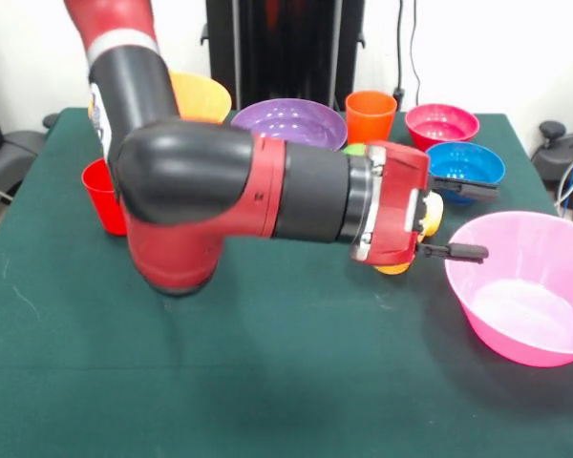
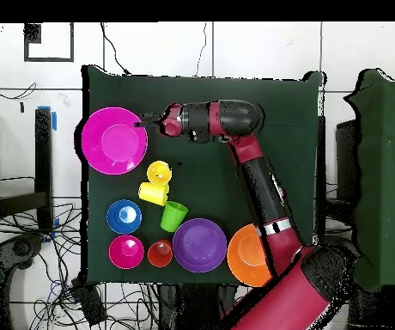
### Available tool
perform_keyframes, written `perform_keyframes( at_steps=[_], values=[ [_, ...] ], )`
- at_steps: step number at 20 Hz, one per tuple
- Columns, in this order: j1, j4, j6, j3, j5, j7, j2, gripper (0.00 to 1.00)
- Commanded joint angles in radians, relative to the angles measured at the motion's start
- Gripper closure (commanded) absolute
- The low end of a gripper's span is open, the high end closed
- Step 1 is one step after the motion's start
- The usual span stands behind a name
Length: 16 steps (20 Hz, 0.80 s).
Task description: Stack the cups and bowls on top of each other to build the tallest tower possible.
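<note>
My gripper [image 1: 491, 220] [image 2: 142, 119] points sideways at the rim of the big hot pink bowl [image 1: 525, 286] [image 2: 113, 140]; its fingers are apart and empty. Two yellow cups [image 1: 432, 216] [image 2: 159, 172] [image 2: 152, 193] lie just behind it, and the green cup [image 2: 174, 215] lies beside them. The small blue bowl [image 1: 465, 164] [image 2: 124, 216], small crimson bowl [image 1: 441, 124] [image 2: 126, 251], orange cup [image 1: 371, 114] [image 2: 160, 253], purple bowl [image 1: 288, 122] [image 2: 199, 245] and orange bowl [image 1: 202, 97] [image 2: 251, 255] stand in a row by the robot's side. The red cup [image 1: 103, 196] stands behind my arm.
All stand on a green-covered table [image 1: 267, 382] [image 2: 278, 103]. My arm [image 1: 201, 191] [image 2: 257, 172] stretches low across the table's middle. Nothing is stacked; each bowl and cup sits on the cloth.
</note>
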Motion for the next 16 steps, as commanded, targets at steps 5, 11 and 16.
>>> perform_keyframes(
  at_steps=[5, 11, 16],
  values=[
    [0.018, 0.274, -0.409, -0.214, -0.259, 0.211, -0.307, 1.00],
    [0.074, 0.392, -0.541, -0.306, -0.267, 0.406, -0.489, 1.00],
    [0.126, 0.418, -0.596, -0.374, -0.249, 0.496, -0.574, 1.00]
  ],
)
